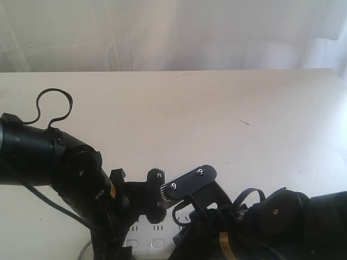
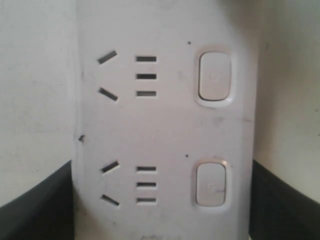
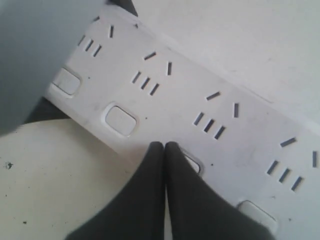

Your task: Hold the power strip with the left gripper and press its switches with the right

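Observation:
The white power strip (image 2: 165,130) lies flat on the table, only a short part of it (image 1: 154,238) showing at the bottom edge of the exterior view. My left gripper (image 2: 162,200) is shut on it, one dark finger (image 2: 35,210) against each long side. Two switches (image 2: 215,77) show between the fingers in the left wrist view. My right gripper (image 3: 165,146) is shut, its fingertips pressed together and resting on the near edge of one switch (image 3: 194,162), which they partly cover. Other switches (image 3: 121,121) along the row are uncovered.
The cream table (image 1: 217,119) stretches back to a white curtain (image 1: 173,32). Both arms crowd the bottom of the exterior view, the black block (image 1: 187,184) of the right wrist above the strip. A grey cord (image 1: 84,250) leaves the strip at the bottom left.

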You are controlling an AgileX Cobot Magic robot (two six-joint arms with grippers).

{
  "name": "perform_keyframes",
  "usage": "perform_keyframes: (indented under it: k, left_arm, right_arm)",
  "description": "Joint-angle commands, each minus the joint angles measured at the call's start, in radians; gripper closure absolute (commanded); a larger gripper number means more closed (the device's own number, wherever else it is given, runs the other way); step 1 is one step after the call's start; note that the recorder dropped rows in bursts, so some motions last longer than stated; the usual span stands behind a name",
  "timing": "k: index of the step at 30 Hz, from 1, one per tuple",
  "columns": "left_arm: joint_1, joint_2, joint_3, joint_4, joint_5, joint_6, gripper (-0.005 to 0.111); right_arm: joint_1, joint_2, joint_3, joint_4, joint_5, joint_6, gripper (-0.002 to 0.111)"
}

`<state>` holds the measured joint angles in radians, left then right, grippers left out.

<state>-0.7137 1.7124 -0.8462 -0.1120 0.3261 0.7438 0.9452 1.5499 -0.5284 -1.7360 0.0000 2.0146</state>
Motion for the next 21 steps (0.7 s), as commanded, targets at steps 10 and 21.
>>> perform_keyframes:
  k: [10,21]
  left_arm:
    - [-0.007,0.023,0.029,0.049,0.09,0.015,0.107]
    - [-0.007,0.023,0.029,0.051,0.09,0.015,0.107]
  right_arm:
    - [0.001,0.046,0.008,-0.008,0.016,-0.003,0.108]
    - [0.001,0.046,0.051,-0.008,0.068,-0.003,0.108]
